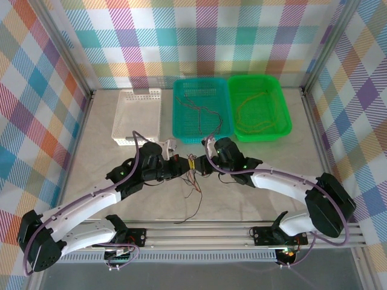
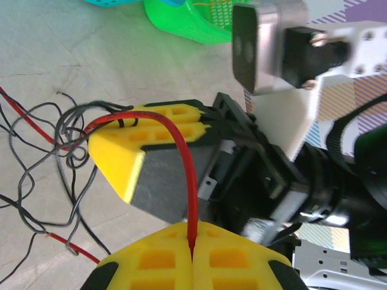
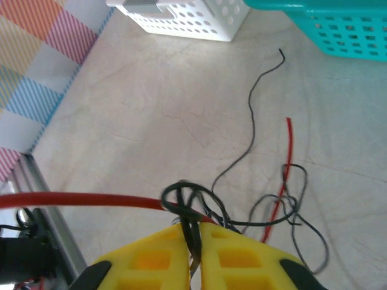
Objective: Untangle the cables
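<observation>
Left and right jaws pinched on the cables (image 1: 193,180) over a pale marbled table (image 1: 275,154) (pastel plaid walls (image 1: 199,36) around).

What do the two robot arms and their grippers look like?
Both the left arm and the right arm have white shells and black joints, with a purple cable running along each. The left gripper and right gripper have yellow fingers with square pockets.
</observation>
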{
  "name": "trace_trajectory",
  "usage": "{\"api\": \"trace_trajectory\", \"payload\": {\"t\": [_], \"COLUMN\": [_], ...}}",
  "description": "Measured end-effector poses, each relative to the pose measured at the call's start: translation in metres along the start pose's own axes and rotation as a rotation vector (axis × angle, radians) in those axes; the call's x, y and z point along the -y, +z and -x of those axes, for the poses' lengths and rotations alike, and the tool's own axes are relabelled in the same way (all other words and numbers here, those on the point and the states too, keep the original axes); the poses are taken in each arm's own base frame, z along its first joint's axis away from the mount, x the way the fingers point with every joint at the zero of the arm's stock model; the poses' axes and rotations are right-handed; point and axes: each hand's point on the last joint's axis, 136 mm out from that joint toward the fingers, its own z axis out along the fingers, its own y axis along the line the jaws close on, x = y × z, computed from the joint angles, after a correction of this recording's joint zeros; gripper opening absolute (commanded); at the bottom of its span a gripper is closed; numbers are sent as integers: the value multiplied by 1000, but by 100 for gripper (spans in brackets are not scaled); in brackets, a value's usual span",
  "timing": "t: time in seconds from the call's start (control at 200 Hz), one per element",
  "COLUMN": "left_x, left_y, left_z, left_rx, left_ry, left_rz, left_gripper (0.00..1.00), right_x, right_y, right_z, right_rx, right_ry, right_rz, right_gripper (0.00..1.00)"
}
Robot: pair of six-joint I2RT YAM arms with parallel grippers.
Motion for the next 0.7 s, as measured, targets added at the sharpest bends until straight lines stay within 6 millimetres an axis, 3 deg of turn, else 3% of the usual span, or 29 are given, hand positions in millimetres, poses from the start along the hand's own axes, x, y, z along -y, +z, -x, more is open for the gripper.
{"api": "trace_trajectory", "payload": {"t": [0.195,0.54,0.7], "left_x": [13,79,109], "left_y": [-31,-129,-149], "left_z": [11,69,91], "left_rx": [57,316,381], "left_ry": [54,212,303], "left_rz": [23,-17,-32], "left_gripper": [0,0,0], "right_x": [13,69,102], "right_y": [1,-5,-18], "right_z": [-8,-54,-60], "right_rx": [0,-59,-41], "right_ry": [4,55,147], "right_rz": [-44,-227,-308], "right_gripper": [0,0,0]}}
